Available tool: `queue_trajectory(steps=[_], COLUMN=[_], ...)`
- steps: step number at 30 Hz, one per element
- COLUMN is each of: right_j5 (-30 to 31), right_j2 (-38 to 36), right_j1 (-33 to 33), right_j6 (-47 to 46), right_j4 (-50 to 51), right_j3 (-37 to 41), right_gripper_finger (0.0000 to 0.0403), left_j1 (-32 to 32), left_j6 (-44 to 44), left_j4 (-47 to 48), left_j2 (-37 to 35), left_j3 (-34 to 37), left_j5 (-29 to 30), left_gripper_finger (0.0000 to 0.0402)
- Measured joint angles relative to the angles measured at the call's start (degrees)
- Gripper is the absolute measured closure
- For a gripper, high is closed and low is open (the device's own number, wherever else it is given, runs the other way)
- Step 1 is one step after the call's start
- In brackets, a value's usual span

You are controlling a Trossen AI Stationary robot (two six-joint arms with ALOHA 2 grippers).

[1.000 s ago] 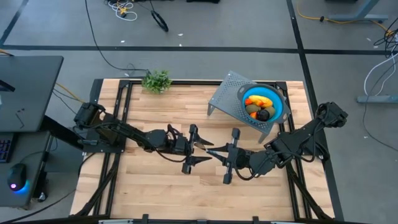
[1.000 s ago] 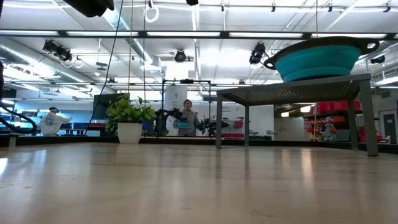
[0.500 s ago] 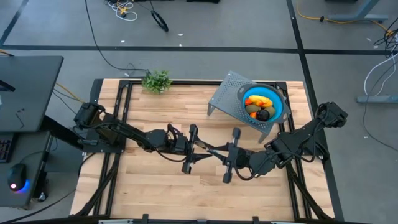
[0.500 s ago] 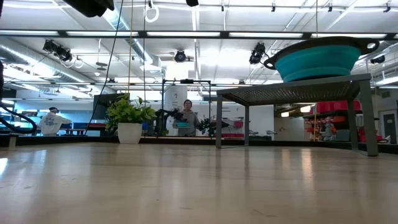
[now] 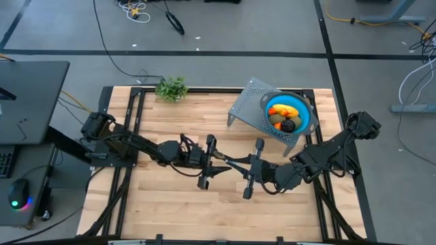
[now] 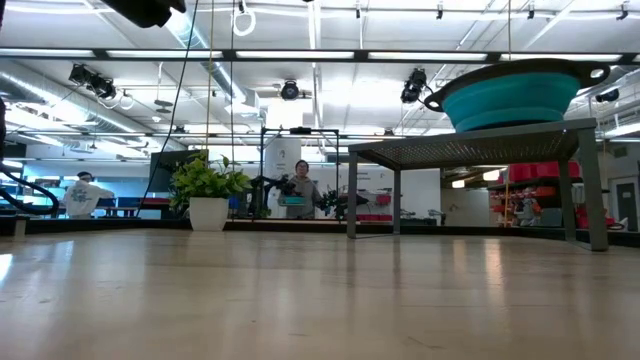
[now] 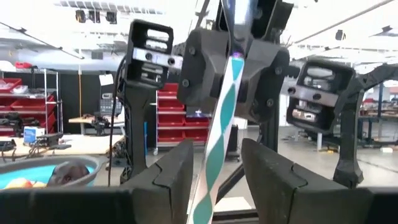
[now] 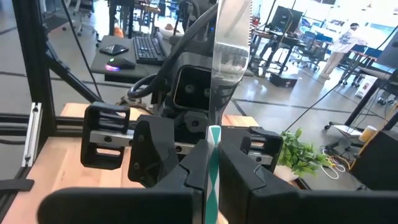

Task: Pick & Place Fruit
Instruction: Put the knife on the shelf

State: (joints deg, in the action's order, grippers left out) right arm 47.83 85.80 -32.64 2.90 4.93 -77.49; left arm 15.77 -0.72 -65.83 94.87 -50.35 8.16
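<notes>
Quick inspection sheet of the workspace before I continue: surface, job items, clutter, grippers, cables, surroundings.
Surface: wooden table, bare in front.
Job's things: fruit in blue bowl on perforated grey stand.
Clutter: leafy sprig at far edge; knife, striped teal handle, held mid-air between the arms.
Grippers: left gripper around the handle, contact unclear; right gripper shut on the knife.
Cables: loose on the floor beyond the table.
Surroundings: monitor and mouse at left; people far behind.
</notes>
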Motion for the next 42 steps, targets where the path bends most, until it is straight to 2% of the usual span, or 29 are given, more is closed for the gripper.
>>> queue_trajectory(steps=[6, 13, 18, 24, 42], right_j5=[0.02, 0.02, -0.04, -1.29, -2.64], right_j2=[0.02, 0.02, 0.02, 0.00, -0.02], right_j1=[0.00, 0.00, 0.00, 0.02, 0.04], right_j6=[1.90, 2.53, 2.53, 2.04, 0.43], right_j4=[-2.28, -2.82, -2.62, -2.60, 0.51], right_j3=[0.00, 0.00, 0.00, 0.00, 0.02], right_gripper_finger=[0.0371, 0.0371, 0.0371, 0.0371, 0.0370], left_j1=[0.02, 0.02, 0.02, 0.07, 0.07], left_j6=[-0.10, -0.12, -0.73, -0.97, -0.28], left_j4=[-1.43, -1.43, -1.33, -0.79, 1.32], left_j2=[0.00, 0.00, 0.00, -0.02, -0.04], left_j3=[0.00, 0.00, 0.00, 0.00, 0.00], left_j5=[0.00, 0.01, 0.01, 0.95, 2.59], left_gripper_finger=[0.0253, 0.0272, 0.0301, 0.0358, 0.0360])
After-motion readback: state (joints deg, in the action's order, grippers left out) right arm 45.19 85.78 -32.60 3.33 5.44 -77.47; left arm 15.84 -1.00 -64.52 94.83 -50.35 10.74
